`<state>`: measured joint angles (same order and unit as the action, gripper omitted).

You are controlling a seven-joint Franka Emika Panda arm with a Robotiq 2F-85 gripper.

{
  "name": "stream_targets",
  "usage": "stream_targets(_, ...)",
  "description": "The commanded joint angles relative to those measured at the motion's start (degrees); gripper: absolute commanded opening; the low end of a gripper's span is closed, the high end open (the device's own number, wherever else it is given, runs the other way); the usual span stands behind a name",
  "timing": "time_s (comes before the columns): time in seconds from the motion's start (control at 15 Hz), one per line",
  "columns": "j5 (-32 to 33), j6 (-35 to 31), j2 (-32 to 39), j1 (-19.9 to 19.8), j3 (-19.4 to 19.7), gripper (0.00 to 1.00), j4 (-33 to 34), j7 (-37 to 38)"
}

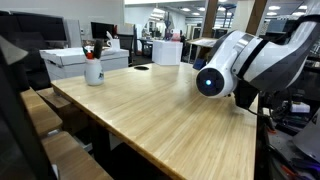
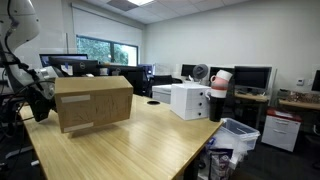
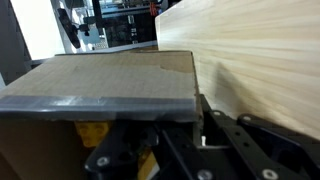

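A brown cardboard box [image 2: 93,103] with grey tape on its top is held just above the light wooden table [image 2: 120,150]. In the wrist view the box [image 3: 100,80] fills the left half. My gripper [image 3: 178,122] is closed at the box's top edge and corner, with one black finger on each side of the box's side wall. In an exterior view my white arm [image 1: 245,60] reaches low over the table's far right; the box does not show there. In the other one the arm [image 2: 25,80] is behind the box's left end and the fingers are hidden.
A white cup with pens [image 1: 93,70], a white box [image 1: 80,60], a flat black item [image 1: 140,68] and a white tub [image 1: 167,50] stand at the table's far end. A white box [image 2: 185,100] and a cup [image 2: 218,103] are beside the cardboard box. Desks with monitors stand around.
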<state>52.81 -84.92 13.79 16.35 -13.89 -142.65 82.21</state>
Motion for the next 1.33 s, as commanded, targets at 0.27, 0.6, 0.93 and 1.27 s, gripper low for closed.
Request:
stream_targets(0.27, -3.2, -0.9, -0.9, -1.1, 0.2, 0.33, 0.6, -4.4)
stream_targets(0.6, -5.0, -1.9, -1.4, -1.3, 0.5, 0.54, 1.1, -5.3)
stream_targets(0.93, -6.9, -2.7, -1.7, -1.5, 0.6, 0.83, 1.4, -5.8)
stream_targets(1.27, -9.9, -3.3, -3.4, -1.7, 1.0, 0.85, 1.9, -8.4)
